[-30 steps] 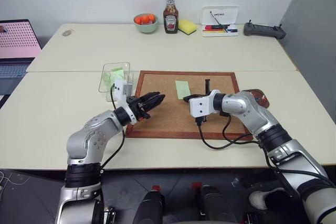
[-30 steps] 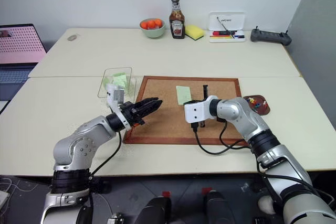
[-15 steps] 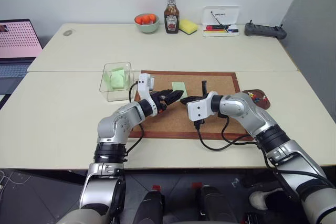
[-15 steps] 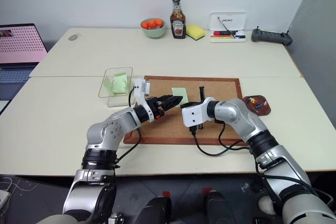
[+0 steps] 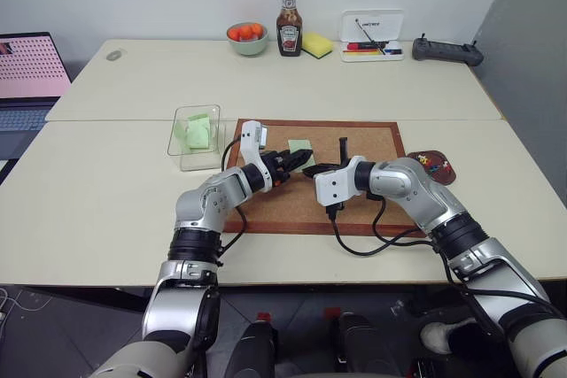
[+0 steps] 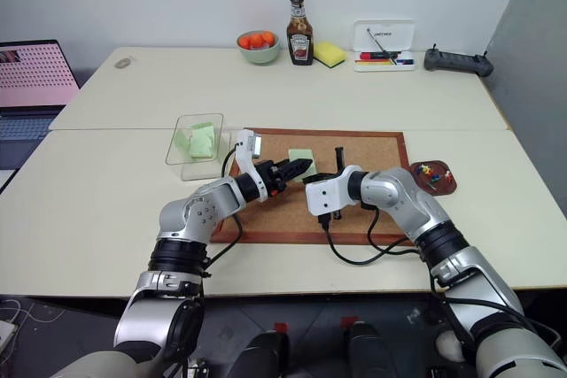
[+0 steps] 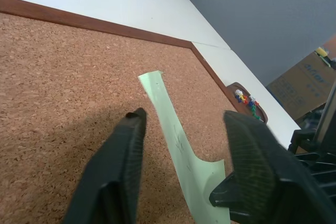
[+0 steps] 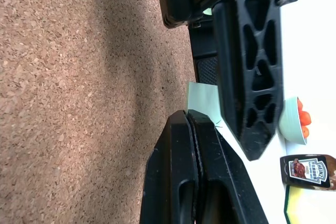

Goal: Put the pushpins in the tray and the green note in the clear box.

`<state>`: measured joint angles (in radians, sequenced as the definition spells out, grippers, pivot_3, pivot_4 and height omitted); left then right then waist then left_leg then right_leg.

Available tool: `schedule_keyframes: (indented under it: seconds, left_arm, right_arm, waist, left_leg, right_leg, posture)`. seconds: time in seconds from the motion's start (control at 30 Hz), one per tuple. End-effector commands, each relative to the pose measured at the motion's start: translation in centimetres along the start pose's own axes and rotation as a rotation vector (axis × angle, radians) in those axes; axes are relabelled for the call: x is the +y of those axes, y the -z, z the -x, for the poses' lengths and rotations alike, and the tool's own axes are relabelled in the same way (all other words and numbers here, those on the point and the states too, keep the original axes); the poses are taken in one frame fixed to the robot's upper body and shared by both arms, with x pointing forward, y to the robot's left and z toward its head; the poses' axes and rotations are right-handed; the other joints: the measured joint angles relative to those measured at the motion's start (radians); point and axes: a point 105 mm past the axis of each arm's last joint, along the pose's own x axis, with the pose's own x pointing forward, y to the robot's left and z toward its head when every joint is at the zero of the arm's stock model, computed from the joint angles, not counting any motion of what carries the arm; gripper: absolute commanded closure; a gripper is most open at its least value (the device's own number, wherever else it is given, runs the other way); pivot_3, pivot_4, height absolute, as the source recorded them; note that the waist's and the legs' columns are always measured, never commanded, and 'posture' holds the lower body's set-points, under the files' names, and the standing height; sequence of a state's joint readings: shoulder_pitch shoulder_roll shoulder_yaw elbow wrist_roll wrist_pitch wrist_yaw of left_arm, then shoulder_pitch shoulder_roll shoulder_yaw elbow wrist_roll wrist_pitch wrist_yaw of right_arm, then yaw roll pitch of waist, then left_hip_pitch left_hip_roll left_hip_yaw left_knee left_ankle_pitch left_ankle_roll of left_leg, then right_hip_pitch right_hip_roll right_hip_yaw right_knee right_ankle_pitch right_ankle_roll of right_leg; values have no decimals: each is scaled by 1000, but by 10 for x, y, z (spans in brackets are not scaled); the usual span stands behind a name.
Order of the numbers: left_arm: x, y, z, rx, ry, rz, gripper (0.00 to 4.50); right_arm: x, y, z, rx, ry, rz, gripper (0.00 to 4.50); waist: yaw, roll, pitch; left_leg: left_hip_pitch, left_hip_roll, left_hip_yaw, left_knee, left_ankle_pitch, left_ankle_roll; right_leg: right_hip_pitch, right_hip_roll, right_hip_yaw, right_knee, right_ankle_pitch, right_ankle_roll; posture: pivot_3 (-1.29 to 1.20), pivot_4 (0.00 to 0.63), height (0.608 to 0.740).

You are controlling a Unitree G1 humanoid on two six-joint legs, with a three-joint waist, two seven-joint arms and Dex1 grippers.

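A pale green note is held up above the cork board by my right gripper. My left gripper is open well above the board, its fingers apart on either side of the note's near end. My right gripper is shut, its tips pinching the note's edge. The clear box stands off the board's far left corner with green slips inside. The dark reddish tray sits off the board's right edge with the coloured pushpins in it.
Along the table's far edge stand a green bowl of oranges, a ketchup bottle, a yellow sponge, a white tray with markers and a black controller. A laptop sits at the far left.
My left arm has swung right from the board's left edge to the green note, its fingers now straddling it. The right arm has moved slightly left.
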<state>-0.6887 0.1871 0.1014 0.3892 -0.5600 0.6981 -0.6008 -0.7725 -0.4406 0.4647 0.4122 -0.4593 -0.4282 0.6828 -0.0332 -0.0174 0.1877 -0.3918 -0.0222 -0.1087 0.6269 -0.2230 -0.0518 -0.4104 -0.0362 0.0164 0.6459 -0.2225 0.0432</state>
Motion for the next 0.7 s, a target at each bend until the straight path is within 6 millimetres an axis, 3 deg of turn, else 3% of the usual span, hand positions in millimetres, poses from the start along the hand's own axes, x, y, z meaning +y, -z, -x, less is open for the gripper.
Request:
schedule_keyframes:
  seconds: [0.03, 0.27, 0.67, 0.7]
  left_arm:
    - [-4, -10, -1, -17, 13, -30, 3209]
    - [-3, -8, -1, -20, 5, -40, 4450]
    - [-3, -9, 1, -40, 8, -26, 4496]
    - [-2, -11, 1, -45, 7, -23, 4500]
  right_arm:
    - [-11, -11, 1, -36, 31, 31, 4500]
    - [-10, -12, 0, -41, 31, 28, 4500]
    - [-14, -18, 0, -75, 57, -10, 4500]
    - [-15, -18, 1, -77, 62, -19, 4321]
  waist:
    - [0, 0, 0]
    - [0, 0, 0]
    - [0, 0, 0]
    - [0, 0, 0]
  left_leg:
    - [0, 0, 0, 0, 0, 0]
    - [0, 0, 0, 0, 0, 0]
    - [0, 0, 0, 0, 0, 0]
    - [0, 0, 0, 0, 0, 0]
  right_leg:
    - [0, 0, 0, 0, 0, 0]
    - [0, 0, 0, 0, 0, 0]
    - [0, 0, 0, 0, 0, 0]
    - [0, 0, 0, 0, 0, 0]
  posture:
    - [0, 150, 740]
    - [0, 150, 740]
    - [0, 150, 740]
    - [0, 150, 740]
